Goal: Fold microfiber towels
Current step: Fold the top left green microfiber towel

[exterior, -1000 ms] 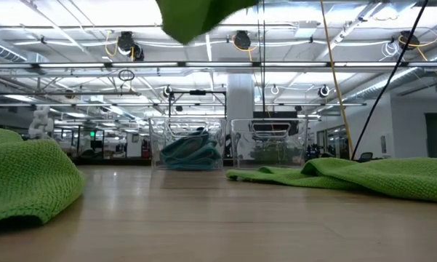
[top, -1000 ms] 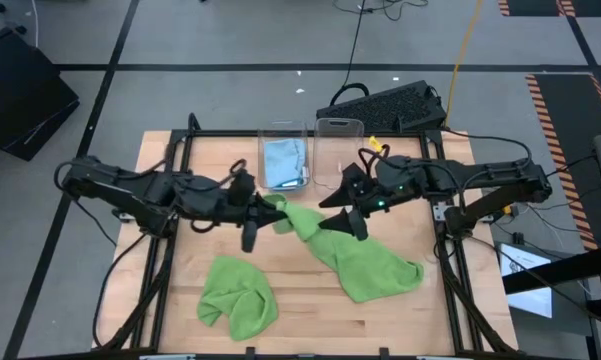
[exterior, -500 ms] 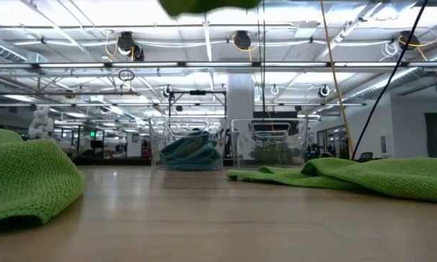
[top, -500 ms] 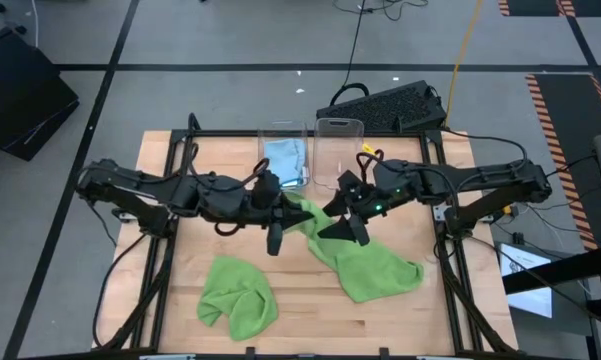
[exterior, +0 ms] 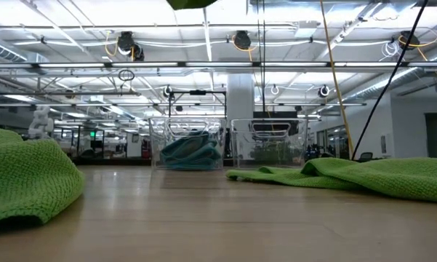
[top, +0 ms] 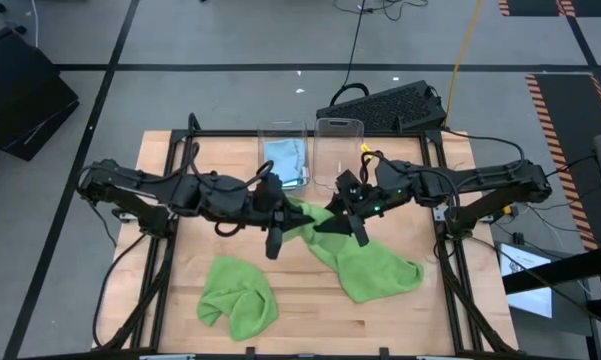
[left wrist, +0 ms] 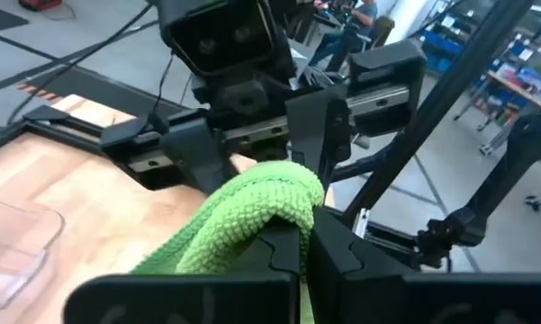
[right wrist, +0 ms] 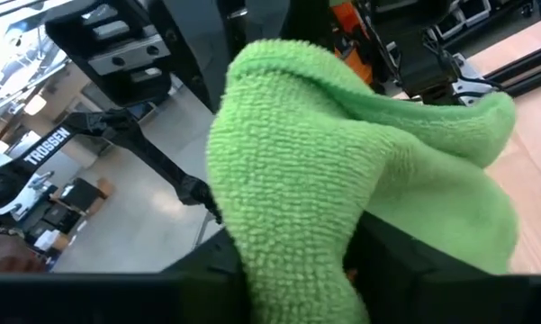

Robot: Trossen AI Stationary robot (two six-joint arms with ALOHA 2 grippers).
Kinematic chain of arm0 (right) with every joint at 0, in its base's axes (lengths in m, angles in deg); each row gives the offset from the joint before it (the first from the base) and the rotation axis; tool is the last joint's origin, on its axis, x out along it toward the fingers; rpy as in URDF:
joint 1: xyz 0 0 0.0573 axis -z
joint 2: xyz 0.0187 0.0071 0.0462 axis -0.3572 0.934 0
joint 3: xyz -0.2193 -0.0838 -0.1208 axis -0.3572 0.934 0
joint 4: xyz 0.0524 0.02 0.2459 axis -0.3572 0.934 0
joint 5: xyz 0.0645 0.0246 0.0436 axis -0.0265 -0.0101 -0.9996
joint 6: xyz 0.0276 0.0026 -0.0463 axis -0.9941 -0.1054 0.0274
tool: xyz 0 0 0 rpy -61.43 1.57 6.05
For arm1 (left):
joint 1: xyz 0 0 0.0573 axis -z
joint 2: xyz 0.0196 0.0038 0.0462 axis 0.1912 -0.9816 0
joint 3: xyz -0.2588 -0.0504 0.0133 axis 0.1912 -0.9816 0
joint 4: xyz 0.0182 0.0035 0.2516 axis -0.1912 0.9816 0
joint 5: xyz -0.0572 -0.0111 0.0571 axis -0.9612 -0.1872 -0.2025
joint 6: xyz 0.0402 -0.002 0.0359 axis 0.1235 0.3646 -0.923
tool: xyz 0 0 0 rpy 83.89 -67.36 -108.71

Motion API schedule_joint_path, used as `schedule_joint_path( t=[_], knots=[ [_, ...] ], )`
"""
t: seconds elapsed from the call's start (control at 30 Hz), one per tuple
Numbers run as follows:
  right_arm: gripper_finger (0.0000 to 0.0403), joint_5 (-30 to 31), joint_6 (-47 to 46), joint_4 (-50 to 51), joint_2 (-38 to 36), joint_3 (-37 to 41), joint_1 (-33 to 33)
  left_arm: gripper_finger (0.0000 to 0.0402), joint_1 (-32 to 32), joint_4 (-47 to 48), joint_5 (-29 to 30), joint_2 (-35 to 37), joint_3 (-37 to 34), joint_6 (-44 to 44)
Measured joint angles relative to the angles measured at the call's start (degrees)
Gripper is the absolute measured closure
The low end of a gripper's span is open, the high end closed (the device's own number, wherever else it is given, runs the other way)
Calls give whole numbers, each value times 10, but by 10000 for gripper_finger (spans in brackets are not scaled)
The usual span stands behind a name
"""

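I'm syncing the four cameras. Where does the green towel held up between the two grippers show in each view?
High view: lifted towel at table centre.
Low view: its lower tip at the top edge; the towel on the table at right is a separate one.
Left wrist view: centre, bunched over the fingers.
Right wrist view: fills the centre.
Shared landmark: the clear bins, in all but the right wrist view.

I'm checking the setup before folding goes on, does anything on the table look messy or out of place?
Only the crumpled green towel bunched at the table's near left side and the unfolded one lying at right. The other green towel hangs lifted between the left gripper and the right gripper.
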Motion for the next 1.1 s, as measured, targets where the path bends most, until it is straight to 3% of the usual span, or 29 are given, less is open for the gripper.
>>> schedule_joint_path(
  t=[0.4,0.83,1.1],
  knots=[
    [391,2,17,5,1,1,0,399,0,80,13,1,0,-7],
    [390,2,25,1,1,1,0,398,0,85,53,1,0,-19],
    [388,2,30,23,-11,1,1,392,2,105,47,0,0,4]
  ],
)
